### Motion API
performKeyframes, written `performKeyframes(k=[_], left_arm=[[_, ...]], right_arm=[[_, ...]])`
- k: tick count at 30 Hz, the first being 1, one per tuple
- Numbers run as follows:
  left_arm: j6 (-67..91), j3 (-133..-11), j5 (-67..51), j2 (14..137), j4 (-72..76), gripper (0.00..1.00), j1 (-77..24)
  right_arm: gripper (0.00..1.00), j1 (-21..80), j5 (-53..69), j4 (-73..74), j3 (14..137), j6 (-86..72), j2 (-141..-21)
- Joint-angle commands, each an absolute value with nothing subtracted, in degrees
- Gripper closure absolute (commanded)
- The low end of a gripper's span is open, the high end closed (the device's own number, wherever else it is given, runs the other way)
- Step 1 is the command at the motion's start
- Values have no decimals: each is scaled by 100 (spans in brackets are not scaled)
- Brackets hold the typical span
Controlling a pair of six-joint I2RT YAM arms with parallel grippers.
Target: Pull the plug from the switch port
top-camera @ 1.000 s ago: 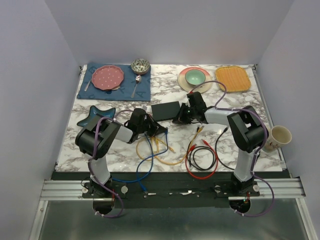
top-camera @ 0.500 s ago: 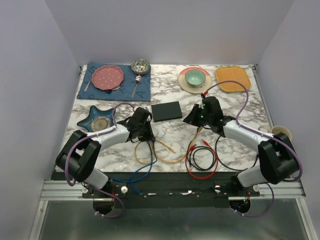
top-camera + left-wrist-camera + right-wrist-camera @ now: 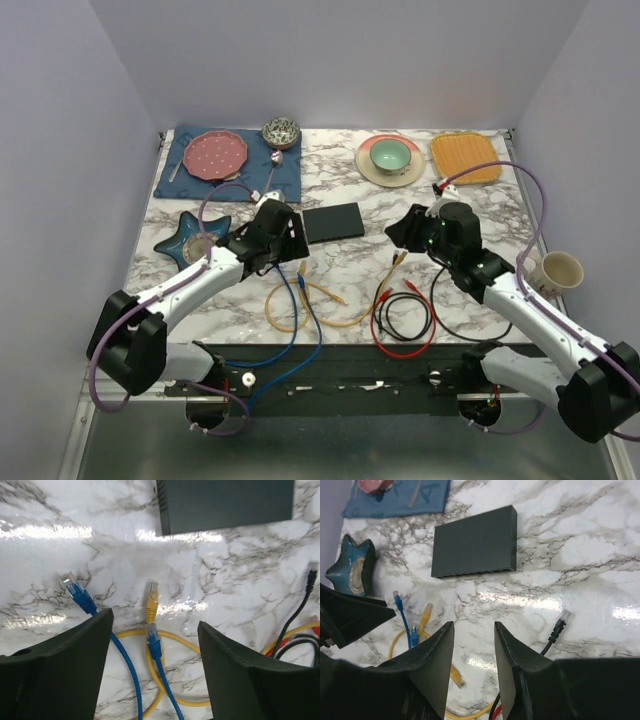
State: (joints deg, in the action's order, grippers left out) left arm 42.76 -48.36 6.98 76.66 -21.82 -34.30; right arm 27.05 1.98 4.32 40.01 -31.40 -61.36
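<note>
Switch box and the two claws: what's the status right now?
Left gripper open, empty. Right gripper open, empty. Switch: no cable seen plugged in. Loose cables lie apart from it.

In the left wrist view, the top edge is cutting off the switch (image 3: 227, 505), and its sockets are lying out of sight. The blue cables (image 3: 154, 645) are running off the bottom edge. From above, the left arm (image 3: 195, 285) is covering part of the star dish (image 3: 175, 235).

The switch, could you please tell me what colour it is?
Plain matte black. The switch shows best in the right wrist view.
</note>
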Motion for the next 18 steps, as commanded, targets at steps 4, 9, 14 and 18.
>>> performKeyframes(k=[4,9,14,18], left_arm=[[4306,-5596,1915,7557,-2723,1,-3331],[4377,-5986,2171,7840,-3865,1,-3208],[4342,-5248,1513,7252,-3903,11,-3304],[4062,-4791,898,6514,-2712,14,-3735]], right_arm=[[52,2812,-123,860,4394,-2488,-5713],[53,2883,-588,1266,4317,-2487,-5590],[53,2883,-554,1257,3868,-2672,-5292],[53,2883,-606,1195,3569,-2734,-5054]])
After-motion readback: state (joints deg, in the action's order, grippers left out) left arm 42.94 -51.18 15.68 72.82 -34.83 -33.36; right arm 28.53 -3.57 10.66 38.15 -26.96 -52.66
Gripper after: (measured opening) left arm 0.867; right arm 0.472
